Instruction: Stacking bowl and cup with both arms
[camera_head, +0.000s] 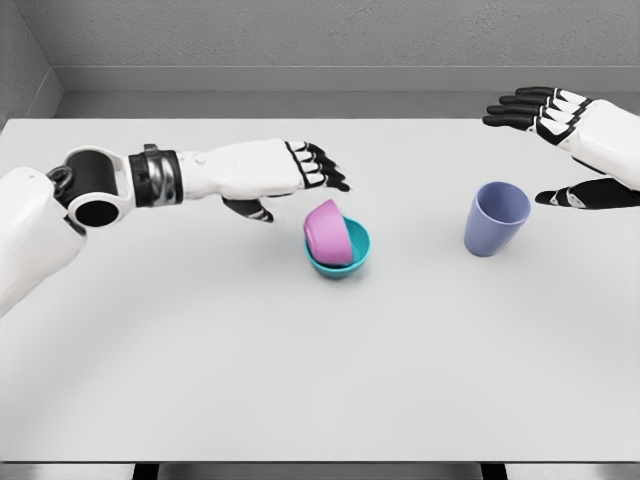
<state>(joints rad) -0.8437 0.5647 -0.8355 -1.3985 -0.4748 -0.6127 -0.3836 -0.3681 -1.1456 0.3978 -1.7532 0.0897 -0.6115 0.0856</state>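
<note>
A white bench (300, 380) fills most of the head view, running back to a grey wall (330, 35) and a grey floor strip behind it.

The left arm (130, 185) comes in from the lower left and stretches across the bench toward the middle, its white forearm level above the surface. The left hand (275, 175) hangs just up and left of the bowl, palm down; its black-tipped fingers (322, 168) lie straight and close side by side, the thumb pointing down beneath the palm, and they grip nothing.

The right arm (610, 140) enters from the right edge near the top. The right hand (575, 150) is held just right of the blue cup, apart from it; its fingers (520, 108) are spread wide above and the thumb reaches out lower, so the hand forms a broad empty gape facing the cup.

A blue-purple cup (495, 220) stands upright on the bench at the right of the middle, mouth up, leaning very slightly as seen from the camera. It is well apart from the bowl.

A teal bowl (340, 258) sits on the bench near the centre. Inside it a pink cup (330, 232) lies tilted on its side, its base toward the camera's left, resting against the bowl's left rim.
</note>
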